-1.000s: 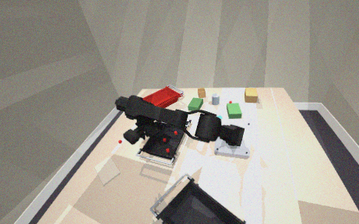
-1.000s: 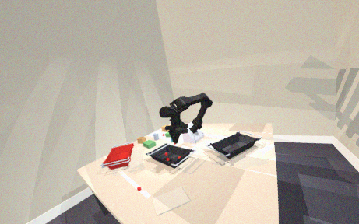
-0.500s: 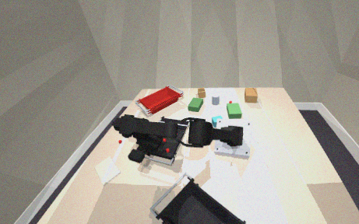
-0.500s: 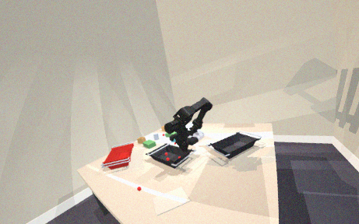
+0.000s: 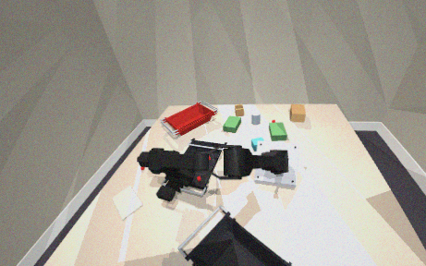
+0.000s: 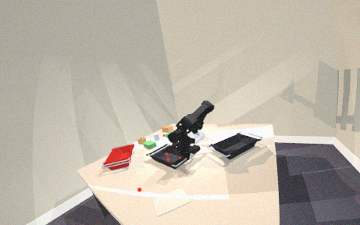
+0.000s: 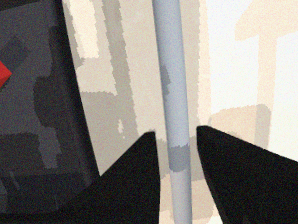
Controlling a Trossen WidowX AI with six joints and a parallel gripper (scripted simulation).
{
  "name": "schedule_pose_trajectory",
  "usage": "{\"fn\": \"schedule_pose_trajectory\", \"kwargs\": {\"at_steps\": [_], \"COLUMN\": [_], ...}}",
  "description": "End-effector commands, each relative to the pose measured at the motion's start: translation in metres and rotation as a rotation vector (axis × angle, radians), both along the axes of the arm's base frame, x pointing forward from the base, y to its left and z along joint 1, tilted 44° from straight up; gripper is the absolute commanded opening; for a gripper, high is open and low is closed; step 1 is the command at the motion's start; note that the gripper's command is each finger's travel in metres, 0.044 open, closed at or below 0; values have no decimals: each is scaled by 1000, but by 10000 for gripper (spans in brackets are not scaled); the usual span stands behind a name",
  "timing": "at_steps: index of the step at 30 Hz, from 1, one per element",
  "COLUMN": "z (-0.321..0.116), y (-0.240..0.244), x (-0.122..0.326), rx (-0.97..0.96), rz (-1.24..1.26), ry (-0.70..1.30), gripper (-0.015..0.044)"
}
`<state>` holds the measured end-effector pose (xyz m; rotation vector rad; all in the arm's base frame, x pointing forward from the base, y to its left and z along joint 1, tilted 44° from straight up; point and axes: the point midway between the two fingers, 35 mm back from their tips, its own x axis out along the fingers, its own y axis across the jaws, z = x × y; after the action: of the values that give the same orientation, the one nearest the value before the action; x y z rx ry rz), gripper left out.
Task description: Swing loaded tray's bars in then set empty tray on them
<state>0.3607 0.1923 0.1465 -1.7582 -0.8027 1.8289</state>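
The loaded black tray (image 5: pixel 213 154) (image 6: pixel 160 158) (image 7: pixel 30 110) stands mid-table, partly behind the arm, with small red blocks (image 5: pixel 199 178) (image 6: pixel 168 159) (image 7: pixel 4 74) inside. One wire bar (image 5: pixel 207 147) lies across its top close to the far end. The other bar (image 5: pixel 197 192) (image 6: pixel 183 162) (image 7: pixel 170 65) is swung out beyond the near end. My gripper (image 7: pixel 176 139) is partly open at this bar, which runs between the fingertips with a gap on each side. The top and exterior views hide the fingertips. The empty black tray (image 5: pixel 235 245) (image 6: pixel 237 146) stands apart, its bars out at both ends.
A red tray (image 5: pixel 189 119) (image 6: pixel 119 157) stands at the far left. Green blocks (image 5: pixel 232 124) (image 5: pixel 277 131), an orange block (image 5: pixel 298 113), a grey cylinder (image 5: pixel 256 118) and a cyan block (image 5: pixel 257 143) stand near the arm base. A pale square card (image 5: pixel 127 203) (image 6: pixel 171 203) lies left.
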Motion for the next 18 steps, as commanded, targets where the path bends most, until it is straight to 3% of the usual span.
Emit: {"fn": "schedule_pose_trajectory", "kwargs": {"at_steps": [1, 18], "z": [-11, -4], "y": [11, -22], "x": [-4, -1], "rx": [-3, -5], "rz": [2, 1], "ry": [7, 7], "gripper": [82, 82]}}
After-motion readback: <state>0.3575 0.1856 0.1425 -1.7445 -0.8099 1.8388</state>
